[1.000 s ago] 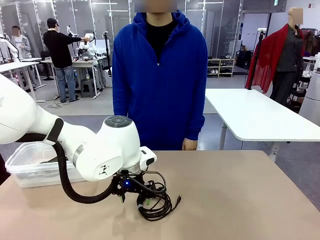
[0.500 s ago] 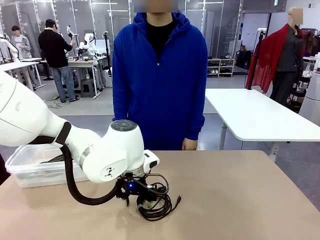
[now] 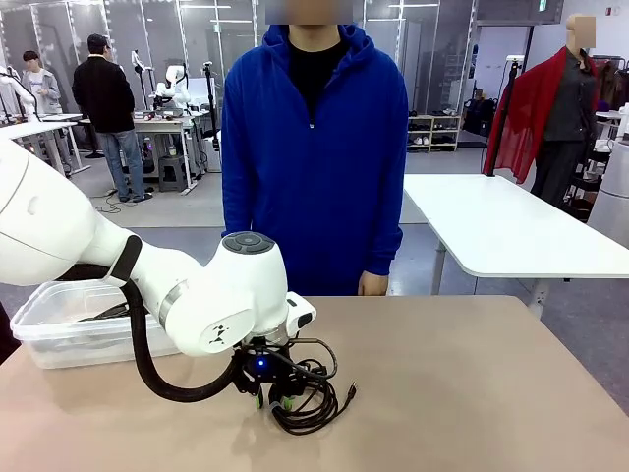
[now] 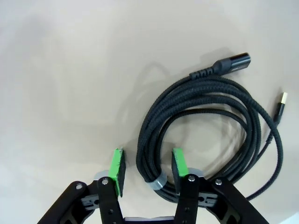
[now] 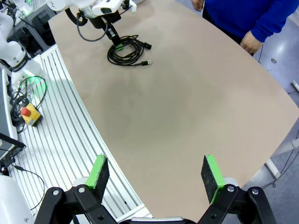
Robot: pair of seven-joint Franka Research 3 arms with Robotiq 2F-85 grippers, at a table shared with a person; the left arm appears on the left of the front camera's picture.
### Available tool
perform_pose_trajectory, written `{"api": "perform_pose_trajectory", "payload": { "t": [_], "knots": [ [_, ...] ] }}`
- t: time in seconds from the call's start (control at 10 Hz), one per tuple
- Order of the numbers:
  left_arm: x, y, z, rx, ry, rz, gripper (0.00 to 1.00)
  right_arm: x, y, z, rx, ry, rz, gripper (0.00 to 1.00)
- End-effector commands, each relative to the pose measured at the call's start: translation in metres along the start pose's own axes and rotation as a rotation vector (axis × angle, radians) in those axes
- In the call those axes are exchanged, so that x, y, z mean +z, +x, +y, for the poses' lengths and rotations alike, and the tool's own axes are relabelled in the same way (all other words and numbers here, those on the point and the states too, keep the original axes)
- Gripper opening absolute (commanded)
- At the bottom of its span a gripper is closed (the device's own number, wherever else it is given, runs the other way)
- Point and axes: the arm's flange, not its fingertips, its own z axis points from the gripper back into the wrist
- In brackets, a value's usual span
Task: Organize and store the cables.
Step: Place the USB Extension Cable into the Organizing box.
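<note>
Cable [image 4: 210, 121], a black braided coil, lies on the counter [image 3: 472, 383] near its middle. Left hand [image 4: 148, 169] straddles the coil's banded side, pads part-closed, one not touching. Right hand [image 5: 155, 177] hangs wide open.

The bin's [image 3: 39, 324] contents are blurred, perhaps cables; the arm [image 3: 211, 305] hides its right end.

No legible text, label, brand, number or sign appears on any surface (a green ceiling sign at 1 o'clock is unreadable).
</note>
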Motion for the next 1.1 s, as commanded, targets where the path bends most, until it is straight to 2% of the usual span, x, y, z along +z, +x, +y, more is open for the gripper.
{"api": "perform_pose_trajectory", "payload": {
  "t": [0.0, 0.1, 0.2, 0.3, 0.4, 0.8, 1.0],
  "knots": [
    [0.012, -0.01, -0.014, 0.098, 0.035, 0.036, 0.27, 0.0, 0.002, 0.0, 0.005, 0.002, -0.007, 1.0],
    [0.012, -0.012, -0.018, 0.126, 0.046, 0.066, 0.38, 0.0, 0.002, 0.0, 0.005, 0.002, -0.007, 1.0],
    [0.012, -0.012, -0.019, 0.129, 0.047, 0.072, 0.07, 0.0, 0.002, 0.0, 0.005, 0.002, -0.007, 1.0],
    [0.012, -0.013, -0.02, 0.132, 0.047, 0.073, 0.18, 0.0, 0.002, 0.0, 0.005, 0.002, -0.007, 1.0],
    [0.013, -0.013, -0.02, 0.134, 0.05, 0.07, 0.0, 0.0, 0.002, 0.0, 0.005, 0.002, -0.007, 1.0],
    [0.017, -0.013, -0.019, 0.133, 0.065, 0.051, 0.0, 0.0, 0.002, 0.0, 0.005, 0.002, -0.007, 1.0],
    [0.053, -0.017, -0.02, 0.096, 0.069, 0.036, 0.0, 0.0, 0.002, 0.0, 0.005, 0.002, -0.007, 1.0]
  ]
}}
